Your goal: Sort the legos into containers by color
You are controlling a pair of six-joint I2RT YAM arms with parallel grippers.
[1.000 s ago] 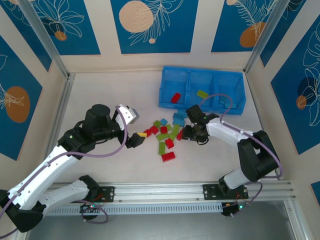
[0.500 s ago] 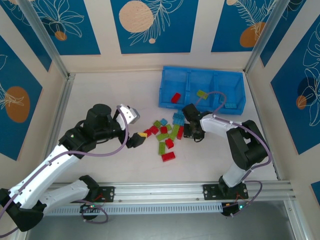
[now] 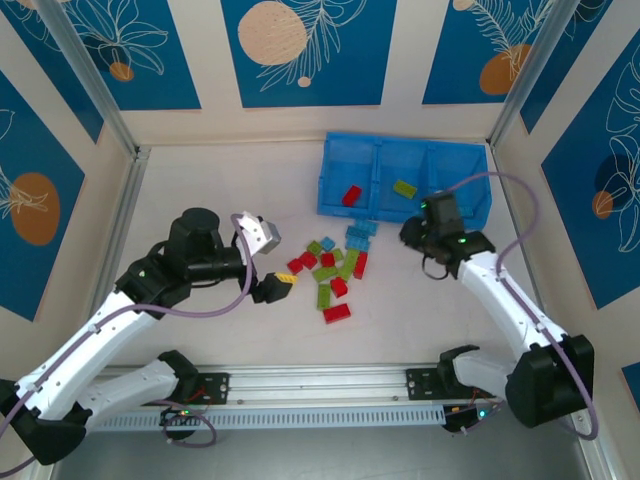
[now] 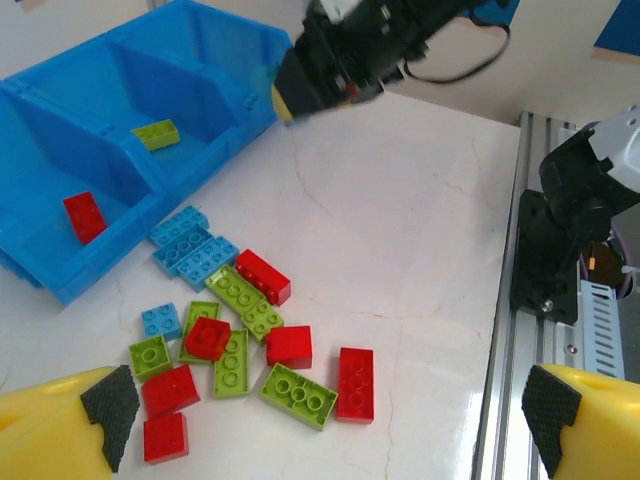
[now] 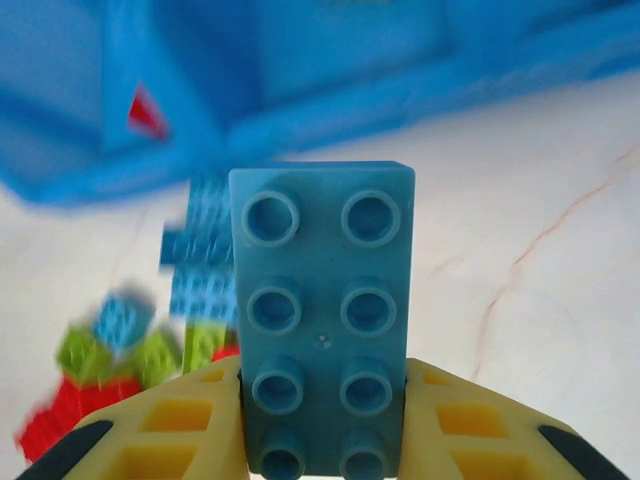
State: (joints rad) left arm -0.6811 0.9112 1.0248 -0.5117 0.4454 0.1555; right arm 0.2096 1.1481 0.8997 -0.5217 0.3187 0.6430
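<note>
The legos lie in a loose pile [image 3: 330, 270] of red, lime green and light blue bricks in front of the blue bin's containers [image 3: 405, 142]. My right gripper [image 3: 410, 233] hangs just off the bin's front wall, right of the pile, shut on a light blue two-by-four brick [image 5: 322, 300] that stands up between its yellow fingers [image 5: 180, 420]. A red brick [image 3: 351, 195] lies in the left compartment and a green one [image 3: 404, 188] in the middle one. My left gripper [image 3: 275, 285] stands open at the pile's left edge, with the pile [image 4: 240, 330] spread ahead of its wide-apart pads [image 4: 108, 410].
An aluminium rail [image 3: 350, 380] runs along the near edge of the table. The right arm's base [image 4: 580, 230] stands by that rail. Side walls with metal posts [image 3: 120, 215] close in the table left and right. The bin [image 4: 130, 75] sits against the back right.
My right gripper shut on a light blue brick at the pile's right side, lifted it, and swung right toward the bin's front. The left arm has barely moved.
</note>
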